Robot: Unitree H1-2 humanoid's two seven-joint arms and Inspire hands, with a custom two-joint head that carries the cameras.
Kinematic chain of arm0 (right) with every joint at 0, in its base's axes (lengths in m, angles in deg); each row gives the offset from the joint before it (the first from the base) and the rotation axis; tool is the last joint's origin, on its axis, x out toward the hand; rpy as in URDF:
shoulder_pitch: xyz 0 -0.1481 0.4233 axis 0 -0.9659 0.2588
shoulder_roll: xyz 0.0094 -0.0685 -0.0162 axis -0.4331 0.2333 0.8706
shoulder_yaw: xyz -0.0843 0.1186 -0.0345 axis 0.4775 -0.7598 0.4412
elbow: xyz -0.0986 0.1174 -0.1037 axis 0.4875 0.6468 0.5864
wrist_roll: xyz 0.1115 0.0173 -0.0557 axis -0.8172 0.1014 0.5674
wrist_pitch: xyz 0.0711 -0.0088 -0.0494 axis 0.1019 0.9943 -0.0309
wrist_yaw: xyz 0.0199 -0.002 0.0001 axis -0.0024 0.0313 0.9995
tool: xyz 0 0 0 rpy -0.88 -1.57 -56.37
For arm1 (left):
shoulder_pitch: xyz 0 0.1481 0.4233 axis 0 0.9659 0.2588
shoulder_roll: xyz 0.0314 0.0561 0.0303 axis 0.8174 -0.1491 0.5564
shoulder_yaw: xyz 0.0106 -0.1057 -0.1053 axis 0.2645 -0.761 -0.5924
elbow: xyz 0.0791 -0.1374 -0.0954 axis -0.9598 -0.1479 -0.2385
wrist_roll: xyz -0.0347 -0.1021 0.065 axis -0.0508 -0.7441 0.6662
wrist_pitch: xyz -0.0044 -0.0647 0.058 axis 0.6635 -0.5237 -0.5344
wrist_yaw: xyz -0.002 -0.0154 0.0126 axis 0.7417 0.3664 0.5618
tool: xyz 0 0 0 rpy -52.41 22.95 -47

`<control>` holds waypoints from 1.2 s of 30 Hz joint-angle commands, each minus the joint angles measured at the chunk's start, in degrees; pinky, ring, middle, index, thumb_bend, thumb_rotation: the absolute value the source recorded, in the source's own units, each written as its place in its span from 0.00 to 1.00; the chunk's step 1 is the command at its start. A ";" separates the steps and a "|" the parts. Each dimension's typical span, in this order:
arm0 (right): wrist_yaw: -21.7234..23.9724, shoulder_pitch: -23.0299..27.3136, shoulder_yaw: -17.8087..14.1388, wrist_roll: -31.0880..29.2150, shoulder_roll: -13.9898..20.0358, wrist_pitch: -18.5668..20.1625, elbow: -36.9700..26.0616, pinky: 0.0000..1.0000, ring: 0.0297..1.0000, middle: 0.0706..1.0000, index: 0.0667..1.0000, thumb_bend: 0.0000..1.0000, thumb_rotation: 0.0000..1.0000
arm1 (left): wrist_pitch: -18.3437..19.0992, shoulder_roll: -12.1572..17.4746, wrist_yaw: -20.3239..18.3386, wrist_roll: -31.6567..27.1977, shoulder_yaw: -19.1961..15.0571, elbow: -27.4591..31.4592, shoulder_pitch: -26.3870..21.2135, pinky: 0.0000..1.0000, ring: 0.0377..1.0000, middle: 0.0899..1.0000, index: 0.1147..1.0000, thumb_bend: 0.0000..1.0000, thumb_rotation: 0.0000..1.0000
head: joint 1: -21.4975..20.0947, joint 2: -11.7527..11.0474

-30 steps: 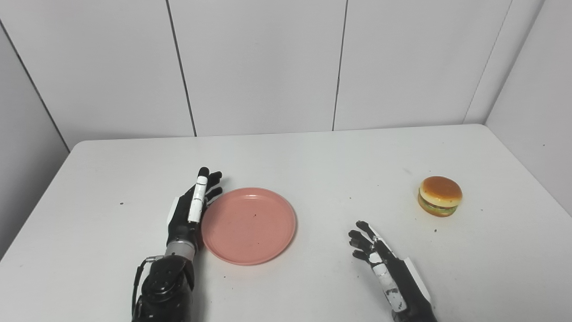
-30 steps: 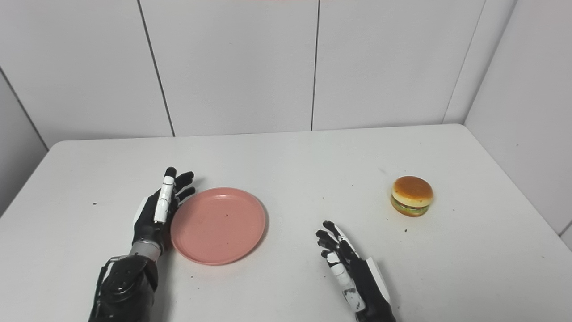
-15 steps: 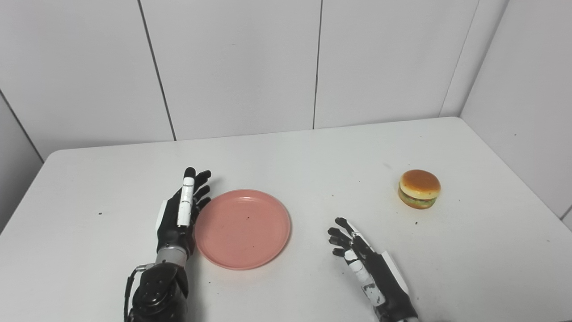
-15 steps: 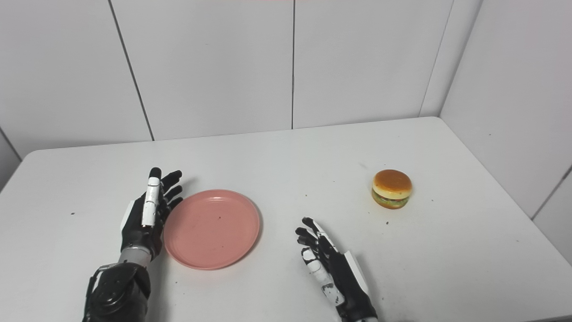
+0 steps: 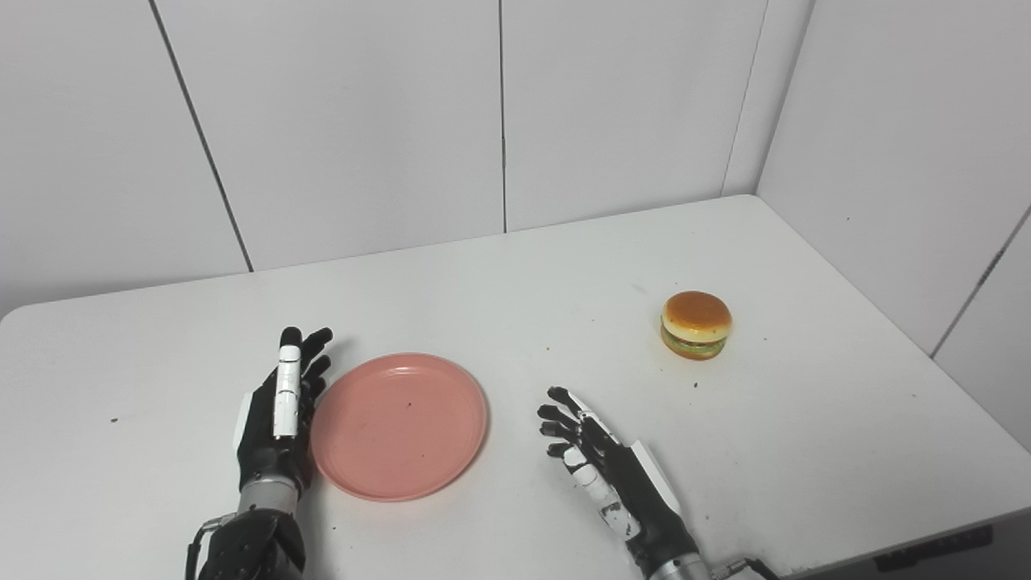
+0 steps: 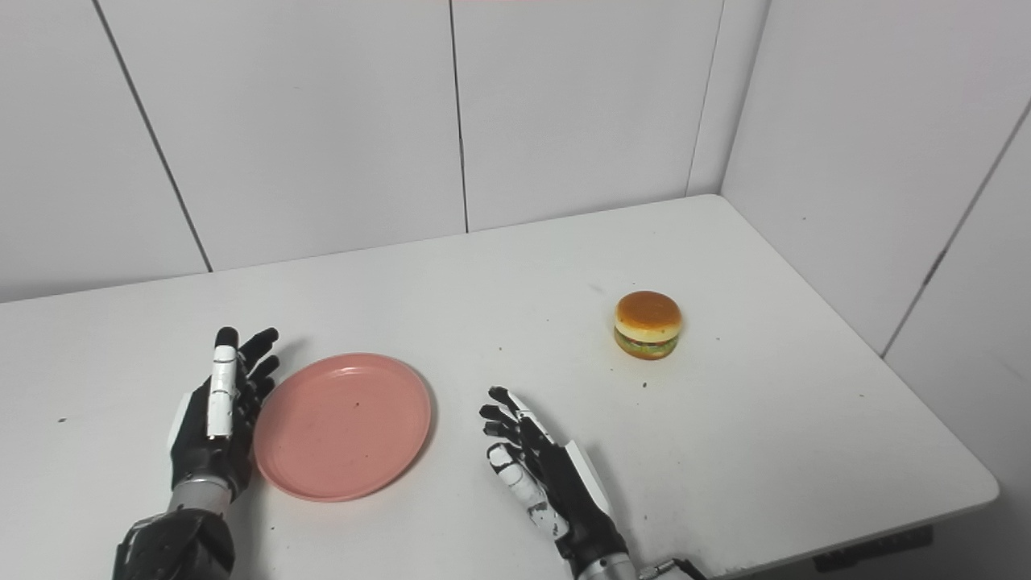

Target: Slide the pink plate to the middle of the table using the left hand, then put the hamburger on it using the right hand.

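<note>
- Your plate is pink, round and shallow with a low raised rim, and has a few dark specks on its face; it lies flat on the white table.
- The burger has a browned bun over a green and dark filling, and sits upright well right of the plate and a little farther back.
- Your left hand stands on edge against the plate's left rim, fingers straight and together, gripping nothing.
- Your right hand lies just right of the plate, apart from it, fingers loosely spread and slightly curled, empty; the burger is well beyond its fingertips.
- Against the pictures a second ago, the whole scene has shifted left: the camera has turned right, and the table's right front corner now shows. Relative to the table, the plate and left hand have slid a little right.
- The right eye view shows the full right front corner of the table and more of the right wall; the left eye view cuts that corner off and shows a little more table left of the plate.
</note>
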 commanded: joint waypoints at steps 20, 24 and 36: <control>-0.93 1.78 -3.25 -0.61 -1.88 2.54 -12.19 0.78 0.85 0.87 0.91 0.81 0.91 | -3.02 -0.16 -1.89 -0.09 2.07 -2.10 -1.53 0.95 0.92 0.92 0.70 0.68 0.95 | 0.58 -3.31; -0.07 4.86 -5.17 2.23 1.14 0.21 -15.04 0.74 0.82 0.83 0.87 0.77 0.93 | -3.24 -0.39 -1.85 -0.08 2.20 -2.82 -1.38 0.95 0.92 0.92 0.69 0.68 0.95 | 0.61 -4.31; 5.39 14.15 -11.62 6.14 7.78 7.82 -21.96 0.72 0.80 0.78 0.85 0.89 0.86 | -3.58 -0.94 -1.96 -1.06 2.23 -2.74 -0.35 0.96 0.92 0.90 0.69 0.66 0.95 | 0.99 -5.07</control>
